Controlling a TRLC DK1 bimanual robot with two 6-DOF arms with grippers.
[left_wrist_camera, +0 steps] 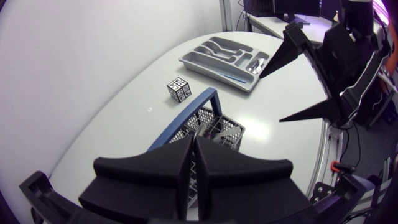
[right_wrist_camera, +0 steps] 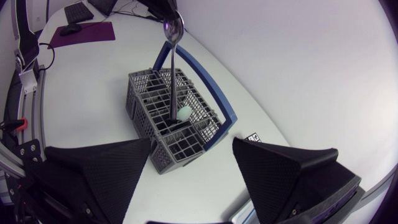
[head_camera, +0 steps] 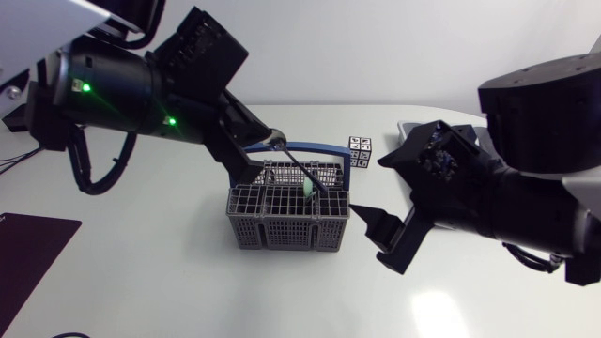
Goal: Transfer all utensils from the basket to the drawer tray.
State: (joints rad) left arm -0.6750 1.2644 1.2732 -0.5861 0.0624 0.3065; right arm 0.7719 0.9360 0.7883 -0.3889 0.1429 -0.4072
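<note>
**Left gripper holding a spoon at the basket**

Its wedge fingers are pressed nearly together on the bowl end of the spoon, whose handle slants down into the grey basket beside a pale green piece. The right gripper hangs just beside the basket, fingers spread wide and empty. Judged step: lift-out. The next move calls for a handover to the right gripper, then carriage to the drawer tray.

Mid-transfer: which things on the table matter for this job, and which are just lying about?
Job: basket; spoon, held in the left gripper; pale-green-tipped utensil in the basket; drawer tray.
Lying about: marker cube; purple mat.
</note>
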